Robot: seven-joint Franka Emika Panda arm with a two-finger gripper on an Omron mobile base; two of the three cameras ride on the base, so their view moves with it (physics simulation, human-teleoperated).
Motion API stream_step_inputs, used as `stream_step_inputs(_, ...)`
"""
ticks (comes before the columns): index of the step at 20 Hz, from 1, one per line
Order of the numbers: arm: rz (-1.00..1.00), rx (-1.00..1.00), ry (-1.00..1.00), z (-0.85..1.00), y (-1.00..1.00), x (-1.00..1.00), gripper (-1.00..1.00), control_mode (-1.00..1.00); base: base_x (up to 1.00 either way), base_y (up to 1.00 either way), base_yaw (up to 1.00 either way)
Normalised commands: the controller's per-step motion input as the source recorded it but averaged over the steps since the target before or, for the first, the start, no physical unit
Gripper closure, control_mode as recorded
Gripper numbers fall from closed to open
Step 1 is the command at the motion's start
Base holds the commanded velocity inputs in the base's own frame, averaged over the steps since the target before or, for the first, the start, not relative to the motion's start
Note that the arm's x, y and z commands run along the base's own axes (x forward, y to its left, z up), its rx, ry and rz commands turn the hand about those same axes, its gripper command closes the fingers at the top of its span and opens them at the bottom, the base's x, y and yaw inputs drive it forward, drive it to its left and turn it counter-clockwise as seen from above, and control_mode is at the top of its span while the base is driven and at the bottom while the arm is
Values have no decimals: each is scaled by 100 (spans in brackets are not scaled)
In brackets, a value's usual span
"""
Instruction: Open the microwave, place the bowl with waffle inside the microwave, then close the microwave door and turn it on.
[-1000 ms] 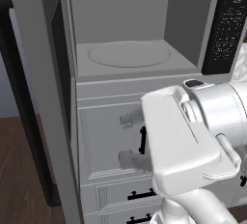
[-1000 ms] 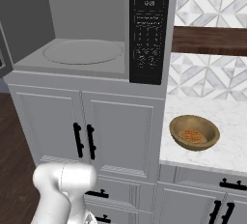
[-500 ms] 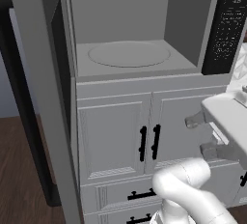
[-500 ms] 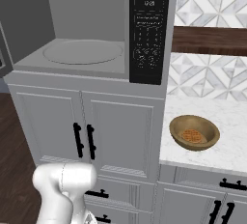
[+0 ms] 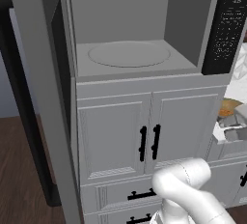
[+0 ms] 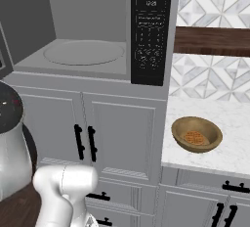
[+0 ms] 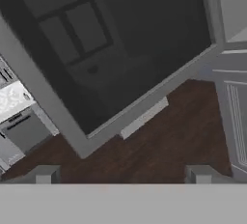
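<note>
Microwave [image 6: 93,35] fills the upper left of the right base picture, and its inside is bare, with only the round turntable [image 6: 84,52] lying flat on the floor of it. That big hole is ready for food. The microwave door [image 5: 38,88] stands swung out wide at the left of the left base picture, with its tall black handle bar [image 5: 21,117] at the far left edge. It is out of the way, so the first job looks done.

The bowl [image 6: 197,134] sits on the white marble counter [image 6: 229,143] at the middle right of the right base picture, well apart from the microwave. The waffle [image 6: 194,137] lies flat inside it. Nothing is touching the bowl, so I think picking it up comes next.

The gripper [image 7: 123,174] shows at the bottom of the hand picture. Its two little tips stand far apart with nothing between them, so it is wide open and holds nothing. It points at the door's dark window [image 7: 120,49] and the brown wood floor [image 7: 159,146], not at the bowl. The arm will need to swing over to the counter to reach the bowl.
</note>
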Motion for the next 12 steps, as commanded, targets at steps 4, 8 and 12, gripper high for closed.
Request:
stream_step_inputs(4,-33,-28,31,-12,-43,86,-100,-100,0,0,0)
stream_step_inputs(8,-37,-39,25,-19,-15,93,-100,-100,0,0,0)
stream_step_inputs(12,-37,-35,16,-40,-29,68,-100,-100,0,0,0)
